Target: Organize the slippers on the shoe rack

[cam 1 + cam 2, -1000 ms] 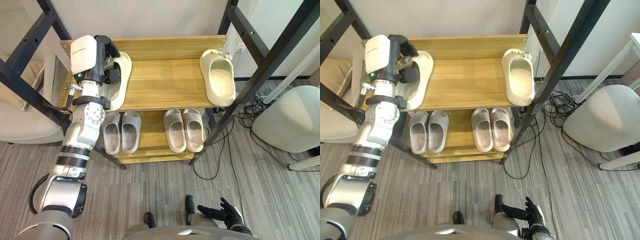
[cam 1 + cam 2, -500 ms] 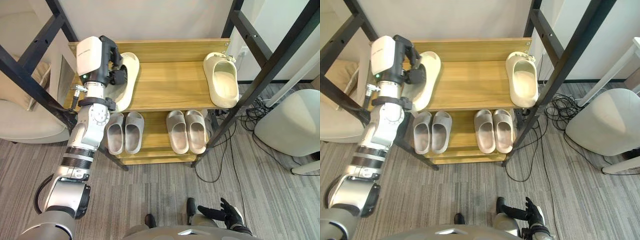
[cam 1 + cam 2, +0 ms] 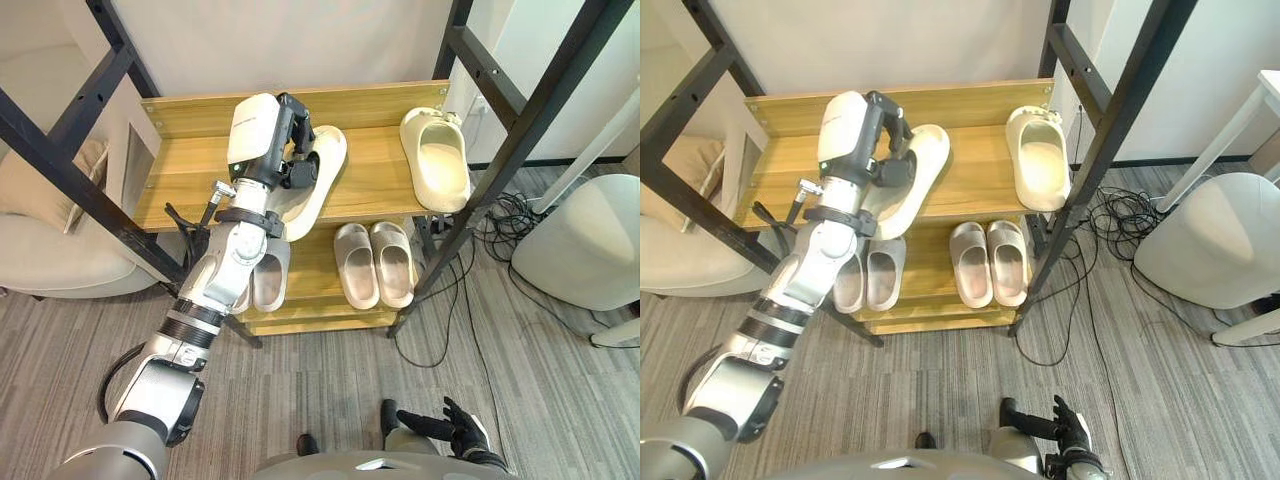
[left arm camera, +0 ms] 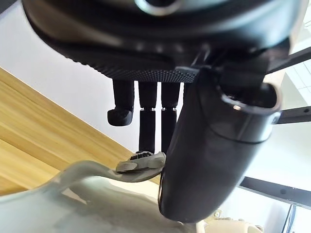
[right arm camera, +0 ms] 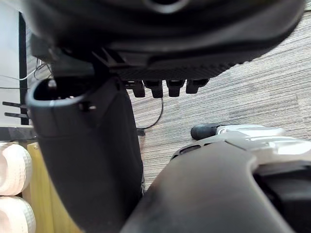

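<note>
My left hand (image 3: 291, 137) is shut on a cream slipper (image 3: 318, 176), which hangs tilted over the middle of the wooden top shelf (image 3: 185, 172). In the left wrist view the thumb (image 4: 209, 155) and fingers (image 4: 146, 122) pinch the slipper's (image 4: 68, 201) rim. Its cream partner (image 3: 437, 160) lies flat at the right end of the same shelf. Two grey pairs sit on the lower shelf: one (image 3: 375, 264) to the right, the other (image 3: 264, 282) partly behind my left arm. Low beside my body, my right hand (image 3: 447, 424) hangs open above the carpet.
Black slanted frame posts (image 3: 497, 135) flank the rack on both sides. A white rounded seat (image 3: 578, 240) stands at the right, with loose cables (image 3: 497, 222) on the floor by the rack. A pale cushion (image 3: 50, 250) lies at the left.
My left arm has swung right, carrying the cream slipper from the top shelf's left end to its middle. The right hand has stayed put.
</note>
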Available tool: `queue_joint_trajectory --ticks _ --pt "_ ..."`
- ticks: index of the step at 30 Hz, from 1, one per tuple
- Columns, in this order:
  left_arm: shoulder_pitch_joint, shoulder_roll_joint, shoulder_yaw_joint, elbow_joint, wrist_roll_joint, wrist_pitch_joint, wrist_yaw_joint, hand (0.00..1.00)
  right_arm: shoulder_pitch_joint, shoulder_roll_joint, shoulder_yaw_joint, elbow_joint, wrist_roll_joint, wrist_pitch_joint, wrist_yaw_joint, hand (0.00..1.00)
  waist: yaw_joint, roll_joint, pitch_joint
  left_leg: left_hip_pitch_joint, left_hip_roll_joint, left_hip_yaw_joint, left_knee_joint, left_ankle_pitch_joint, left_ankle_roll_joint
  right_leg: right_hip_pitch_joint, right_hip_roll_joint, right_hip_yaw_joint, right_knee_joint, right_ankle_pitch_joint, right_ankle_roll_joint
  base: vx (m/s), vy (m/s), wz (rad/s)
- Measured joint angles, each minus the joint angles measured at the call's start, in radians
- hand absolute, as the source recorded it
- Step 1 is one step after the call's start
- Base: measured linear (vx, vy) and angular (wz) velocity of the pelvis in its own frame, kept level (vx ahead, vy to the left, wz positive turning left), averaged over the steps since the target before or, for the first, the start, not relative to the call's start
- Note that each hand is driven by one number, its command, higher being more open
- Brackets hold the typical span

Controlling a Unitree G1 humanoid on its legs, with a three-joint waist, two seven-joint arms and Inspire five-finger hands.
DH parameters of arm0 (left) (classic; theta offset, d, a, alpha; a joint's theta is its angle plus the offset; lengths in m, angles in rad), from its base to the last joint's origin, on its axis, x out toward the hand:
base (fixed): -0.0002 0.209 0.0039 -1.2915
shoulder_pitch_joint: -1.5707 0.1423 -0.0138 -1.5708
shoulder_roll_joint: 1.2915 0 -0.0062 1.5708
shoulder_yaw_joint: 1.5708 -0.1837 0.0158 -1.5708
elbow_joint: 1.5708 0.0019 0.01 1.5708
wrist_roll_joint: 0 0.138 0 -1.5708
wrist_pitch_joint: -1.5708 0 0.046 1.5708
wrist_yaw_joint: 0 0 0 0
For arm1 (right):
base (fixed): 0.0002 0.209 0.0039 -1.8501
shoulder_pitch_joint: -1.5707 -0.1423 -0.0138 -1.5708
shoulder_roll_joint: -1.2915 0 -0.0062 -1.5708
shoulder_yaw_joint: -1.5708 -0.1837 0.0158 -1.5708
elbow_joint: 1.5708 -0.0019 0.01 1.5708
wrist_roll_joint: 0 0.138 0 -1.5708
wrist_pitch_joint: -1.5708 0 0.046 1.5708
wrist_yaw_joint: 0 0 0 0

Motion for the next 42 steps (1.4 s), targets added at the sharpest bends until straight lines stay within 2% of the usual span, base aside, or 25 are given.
queue_joint_trajectory --ticks 3,8,20,21,33,42 --pt "-0.04 -0.006 0.002 0.052 0.0 0.001 0.011 0.0 0.0 0.0 -0.006 0.0 0.018 0.0 -0.002 1.0 -0.005 0.011 0.003 0.004 0.0 0.018 -0.002 -0.001 -0.002 -0.004 0.001 0.018 0.0 0.004 0.006 -0.01 0.0 -0.16" --pt "-0.076 -0.026 0.003 0.135 0.0 0.011 0.021 0.0 -0.01 0.0 -0.03 -0.003 0.019 -0.002 -0.005 1.0 -0.04 0.032 0.006 0.006 0.001 0.054 -0.007 -0.006 -0.007 -0.021 0.006 0.054 0.0 0.01 0.01 -0.01 0.006 -0.22" --pt "-0.146 -0.06 0.018 0.201 0.002 0.04 0.068 0.0 -0.01 0.001 -0.04 -0.007 0.034 -0.02 -0.02 1.0 -0.053 0.053 0.019 0.006 0.018 0.108 -0.007 -0.018 -0.024 -0.052 0.03 0.107 0.0 0.015 0.009 -0.01 -0.011 -0.14" --pt "-0.153 -0.061 0.018 0.207 0.002 0.04 0.069 1.0 -0.01 0.001 -0.04 -0.007 0.041 -0.021 -0.021 1.0 -0.055 0.055 0.021 0.006 0.019 0.109 -0.007 -0.019 -0.025 -0.052 0.03 0.107 0.0 0.015 0.009 0.0 0.0 0.0" --pt "-0.192 -0.077 0.018 0.249 0.003 0.041 0.074 1.0 -0.01 0.001 -0.047 -0.009 0.057 -0.025 -0.021 1.0 -0.069 0.063 0.027 0.006 0.018 0.11 -0.007 -0.02 -0.025 -0.053 0.03 0.107 0.0 0.016 0.008 0.0 0.0 0.0" --pt "-0.192 -0.094 0.018 0.247 0.002 0.04 0.071 1.0 -0.01 0.001 -0.048 -0.006 0.057 -0.026 -0.021 1.0 -0.065 0.065 0.028 0.006 0.017 0.098 -0.005 -0.019 -0.024 -0.044 0.026 0.094 0.0 0.016 0.008 0.0 -0.003 0.04"
